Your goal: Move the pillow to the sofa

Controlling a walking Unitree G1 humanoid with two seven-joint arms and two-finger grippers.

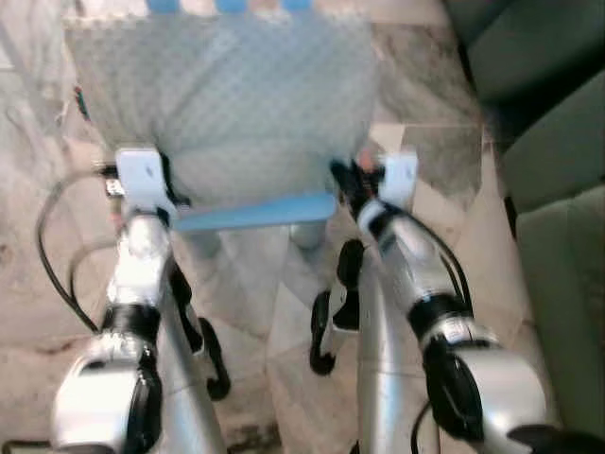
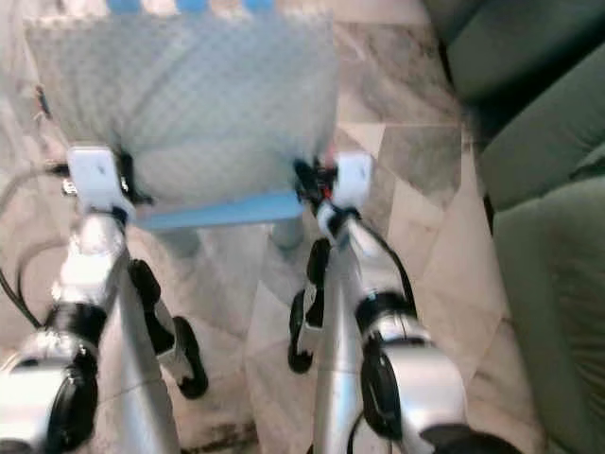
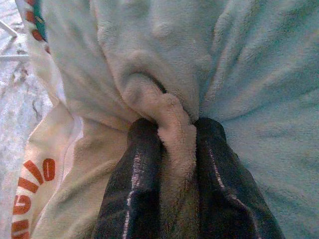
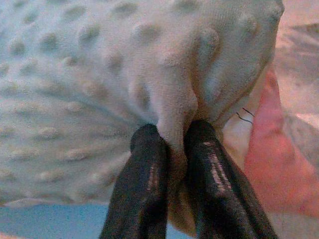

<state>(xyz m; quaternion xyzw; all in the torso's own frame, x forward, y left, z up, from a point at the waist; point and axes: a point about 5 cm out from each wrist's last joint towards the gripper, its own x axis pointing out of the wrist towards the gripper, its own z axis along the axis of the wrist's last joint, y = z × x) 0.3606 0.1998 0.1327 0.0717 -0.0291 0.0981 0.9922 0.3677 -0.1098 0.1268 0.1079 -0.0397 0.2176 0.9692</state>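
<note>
A pale green dotted pillow [image 1: 227,104] hangs in front of me, held by both arms at its near edge. My left gripper [image 1: 165,175] is shut on the pillow's left side; in the left wrist view a fold of plush fabric [image 3: 174,134] is pinched between the two black fingers [image 3: 134,184]. My right gripper [image 1: 342,178] is shut on the right side, and the right wrist view shows a bunched fold [image 4: 172,119] squeezed between its fingers [image 4: 144,189]. A dark green sofa [image 1: 558,189] stands at my right.
A light blue chair stands under the pillow, its edge showing below it. Marble tiled floor [image 1: 425,151] lies all around. A black cable [image 1: 57,236] loops beside my left arm. My legs and feet [image 1: 326,340] are below.
</note>
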